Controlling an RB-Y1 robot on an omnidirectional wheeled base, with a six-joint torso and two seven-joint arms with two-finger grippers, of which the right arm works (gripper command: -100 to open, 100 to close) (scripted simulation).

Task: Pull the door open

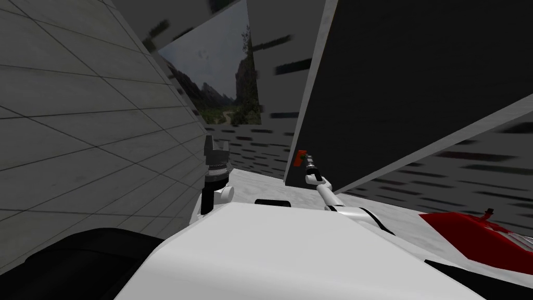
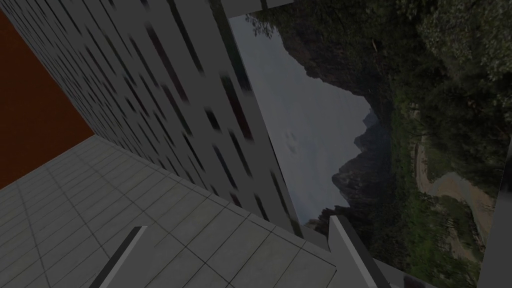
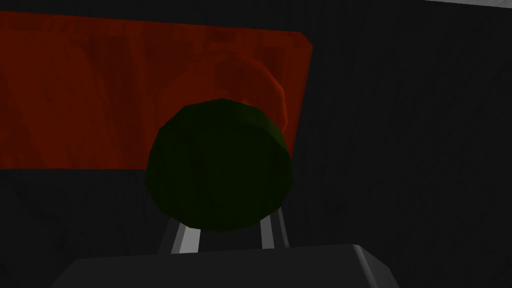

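The door (image 1: 416, 78) is a dark slab with a light grey edge, standing close in front of me to the right. Near that edge sits a red handle plate (image 1: 299, 158) (image 3: 100, 100) with a round dark green knob (image 3: 217, 165). My right gripper (image 1: 308, 161) (image 3: 225, 222) is at the knob, and its two fingers (image 3: 181, 239) press the knob's sides, their tips hidden behind it. My left gripper (image 1: 217, 148) (image 2: 235, 235) is held up to the left of the door, away from the handle, open and with nothing in it.
A grey tiled wall (image 1: 78, 130) runs close along my left. Beyond the door's edge a picture on the wall (image 1: 224, 88) shows a mountain landscape. A red and white object (image 1: 479, 239) lies low on my right, and a dark shape (image 1: 78, 260) low on my left.
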